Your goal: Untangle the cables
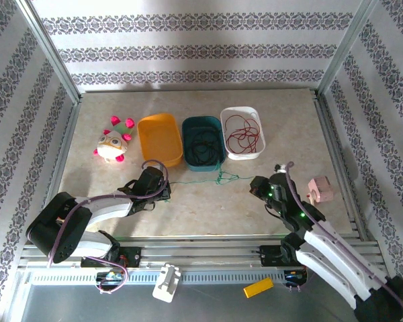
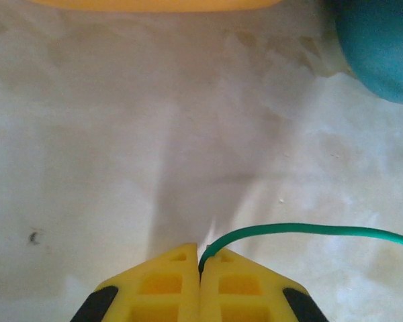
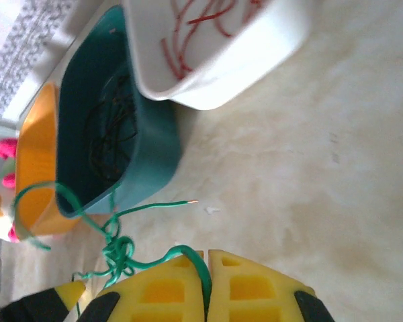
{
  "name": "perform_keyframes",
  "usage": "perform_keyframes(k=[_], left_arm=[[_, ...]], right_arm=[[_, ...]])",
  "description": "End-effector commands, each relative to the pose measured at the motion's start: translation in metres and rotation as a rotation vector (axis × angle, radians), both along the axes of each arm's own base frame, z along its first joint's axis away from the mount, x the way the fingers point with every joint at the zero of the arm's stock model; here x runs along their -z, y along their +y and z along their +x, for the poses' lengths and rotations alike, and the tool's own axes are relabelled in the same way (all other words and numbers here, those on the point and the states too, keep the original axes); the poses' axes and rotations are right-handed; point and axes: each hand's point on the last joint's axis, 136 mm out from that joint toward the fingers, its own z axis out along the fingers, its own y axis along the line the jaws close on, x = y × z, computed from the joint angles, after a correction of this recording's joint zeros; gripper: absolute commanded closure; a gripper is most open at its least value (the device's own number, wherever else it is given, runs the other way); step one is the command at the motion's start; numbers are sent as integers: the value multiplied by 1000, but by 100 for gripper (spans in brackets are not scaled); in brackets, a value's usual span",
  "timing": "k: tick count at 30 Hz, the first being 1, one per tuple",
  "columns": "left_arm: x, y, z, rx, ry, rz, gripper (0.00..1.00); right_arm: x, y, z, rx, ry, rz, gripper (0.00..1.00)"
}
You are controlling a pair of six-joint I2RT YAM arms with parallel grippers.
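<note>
Green cable (image 2: pixel 309 230) lies on the surface (image 1: pixel 208 215), stretched between both pincers. Its knot (image 3: pixel 119 249) sits at 6 o'clock of the teal tray (image 3: pixel 158 144), just off that tray's near rim. One loop from the knot lies against the rim, and one free end pokes out toward 3 o'clock.

Left pincer (image 2: pixel 199 258): jaws closed flat, cable pinched at the tips, low over the surface at 9 o'clock of the knot.
Right pincer (image 3: pixel 206 253): jaws closed too, cable clamped between them, at 3 o'clock of the knot.

Black cable (image 3: pixel 111 134) is coiled in the teal tray. Red cable (image 1: pixel 244 133) is in the white tray (image 3: pixel 248 57), which touches the teal one at 3 o'clock. Orange tray (image 1: pixel 158 137) is at 9 o'clock of the teal one.

Room: bare surface at 6 o'clock of the knot, between the arms, and the tray row closes off 12 o'clock. Toy (image 1: pixel 113 144) is at 9 o'clock of the orange tray. Pink block (image 1: pixel 320 189) is at 3 o'clock of the right pincer, near the surface's right edge.
</note>
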Motion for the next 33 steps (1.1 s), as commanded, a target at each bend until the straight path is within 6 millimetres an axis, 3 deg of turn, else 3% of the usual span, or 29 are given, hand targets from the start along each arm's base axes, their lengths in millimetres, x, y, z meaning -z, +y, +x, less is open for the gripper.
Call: perform_keyframes(k=[1,10,18,25,29,33], left_arm=[[25,41,-14,-117,78,152,100],[17,50,-17,-135,73,167,100],[-10,55,-20,-151,19,72,100],[-61,52,-22,-140,-125,-63,100],[-93,41,-17,-101,-198,-128,100],[-124,46,-6,-141,-250,-122,100]], right_arm=[[30,-55,-16,278,114,-10,100],[67,-112,-55,431,351,-252,100],[68,-129,-51,434,416,-354,100],[82,-132,-45,418,475,-310,100],[84,-127,-39,385,467,-305,100],[83,-124,-35,356,450,-300,100]])
